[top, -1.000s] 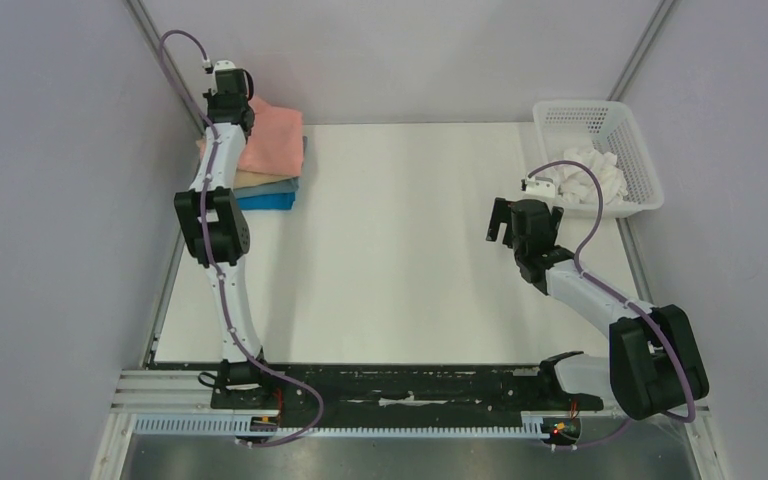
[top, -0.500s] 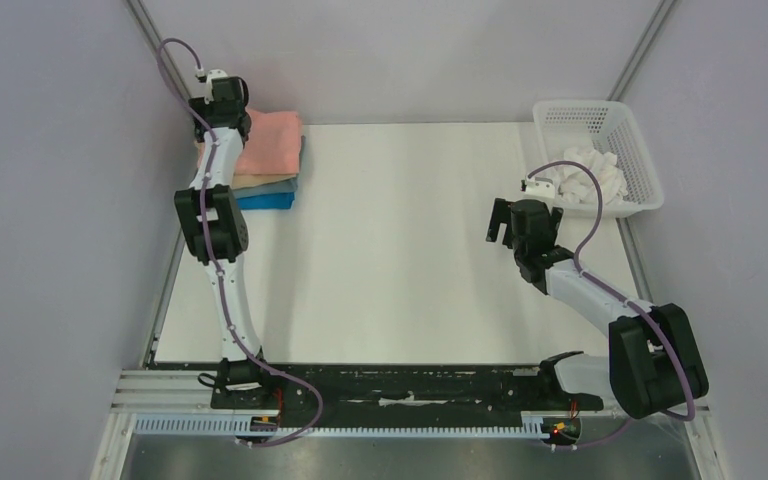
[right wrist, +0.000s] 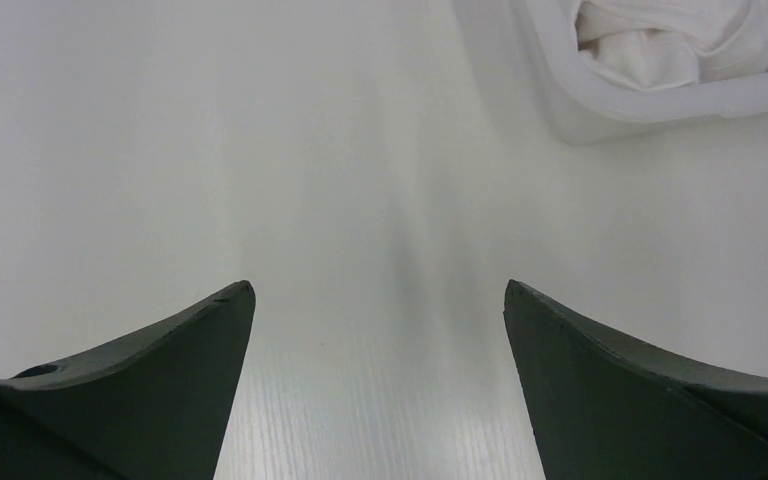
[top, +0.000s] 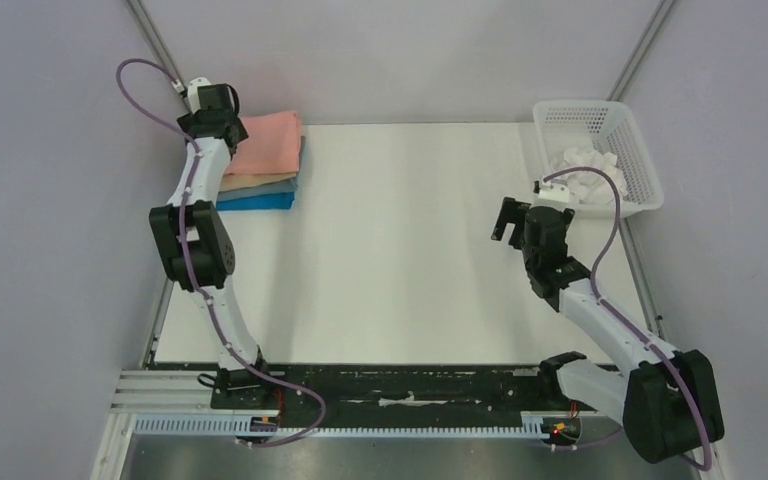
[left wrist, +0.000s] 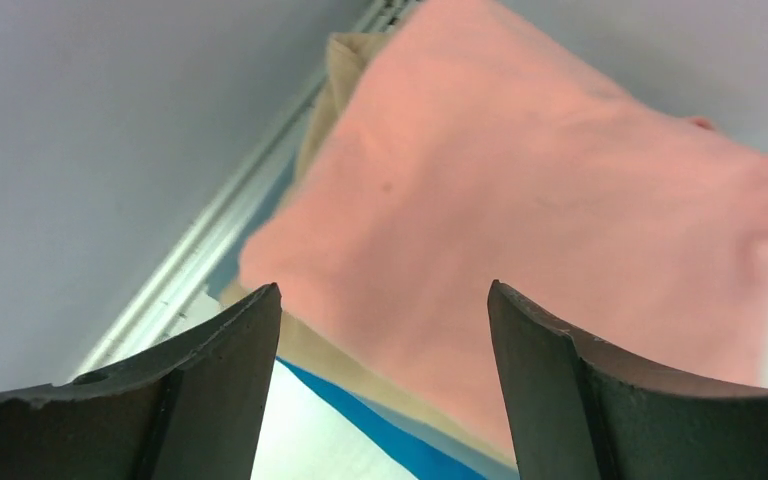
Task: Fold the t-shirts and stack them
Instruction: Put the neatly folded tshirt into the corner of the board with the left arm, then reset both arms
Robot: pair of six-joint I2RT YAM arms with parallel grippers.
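The left arm has shifted slightly over the stack, and the right arm has risen slightly. The left tool [left wrist: 382, 290] now hovers above the salmon-pink t-shirt [top: 268, 145], its fingers apart and holding nothing. That shirt lies folded on top of the tan t-shirt [top: 260, 182] and the bright blue t-shirt [top: 256, 201], stacked at the far left corner of the table [top: 390, 270]. The right tool [right wrist: 377, 288], fingers likewise apart and empty, hangs over bare table near the white basket [top: 575, 103] at the far right corner.
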